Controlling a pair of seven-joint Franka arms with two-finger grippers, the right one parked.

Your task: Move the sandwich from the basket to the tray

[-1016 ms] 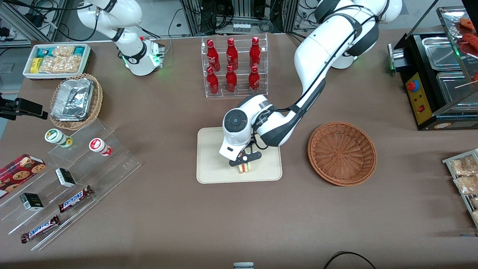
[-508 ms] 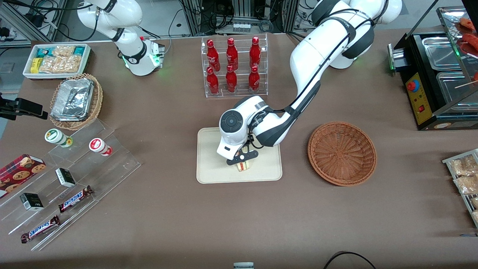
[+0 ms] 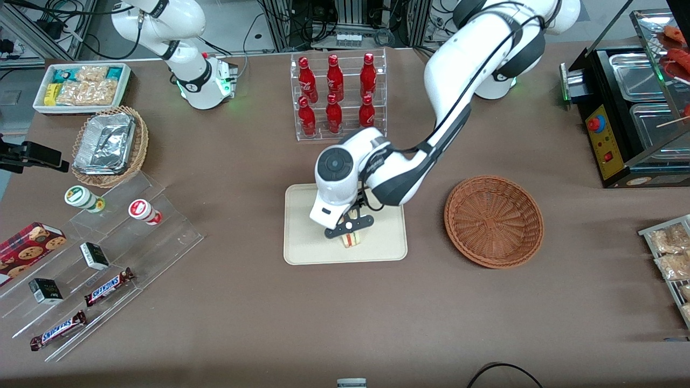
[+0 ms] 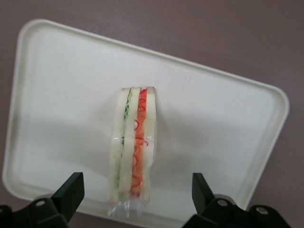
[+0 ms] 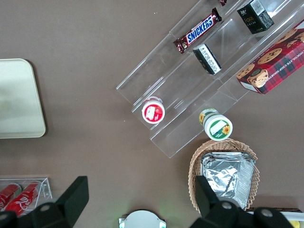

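Observation:
The sandwich (image 3: 351, 240) stands on its edge on the cream tray (image 3: 307, 237), near the tray's middle. In the left wrist view the sandwich (image 4: 133, 142) shows pale bread with red and green filling, in clear wrap, resting on the tray (image 4: 213, 123). My left gripper (image 3: 348, 226) hangs just above the sandwich, open, its fingers (image 4: 70, 192) wide apart on either side and not touching it. The reddish-brown basket (image 3: 493, 221) is empty, beside the tray toward the working arm's end.
A clear rack of red bottles (image 3: 337, 97) stands farther from the front camera than the tray. Acrylic steps with snacks (image 3: 102, 253), a tan basket of foil containers (image 3: 110, 145) and a white snack bin (image 3: 81, 86) lie toward the parked arm's end. A black warmer (image 3: 630, 118) stands past the basket.
The left gripper has opened and lifted. The sandwich stays on the tray, free of the fingers.

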